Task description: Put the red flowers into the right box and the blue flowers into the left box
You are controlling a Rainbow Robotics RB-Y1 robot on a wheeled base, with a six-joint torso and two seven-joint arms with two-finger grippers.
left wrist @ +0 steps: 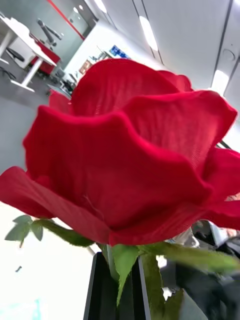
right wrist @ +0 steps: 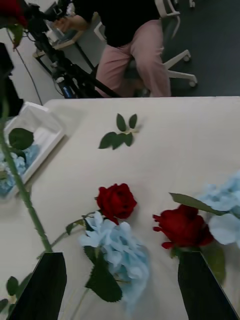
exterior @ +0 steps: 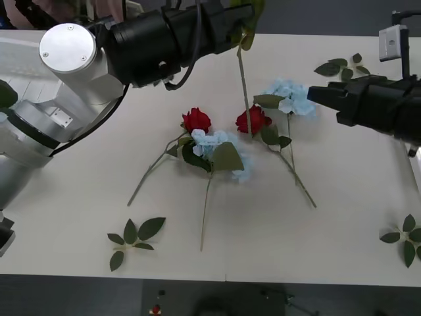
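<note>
1. We note one red rose [left wrist: 125,150] held up off the table, its stem [exterior: 244,85] hanging down.
2. The left gripper [left wrist: 120,290] is clamped on it, far centre.
3. Two red roses [exterior: 197,120] lie mid-table among blue flowers [exterior: 217,146].
4. The right gripper [right wrist: 120,285] hovers at the right, fingers wide.

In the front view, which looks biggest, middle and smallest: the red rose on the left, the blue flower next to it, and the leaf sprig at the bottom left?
1. The blue flower, with its broad leaves.
2. The leaf sprig.
3. The red rose, counting only its bloom.

All three lie flat on the table, so nearness hardly skews this.
</note>
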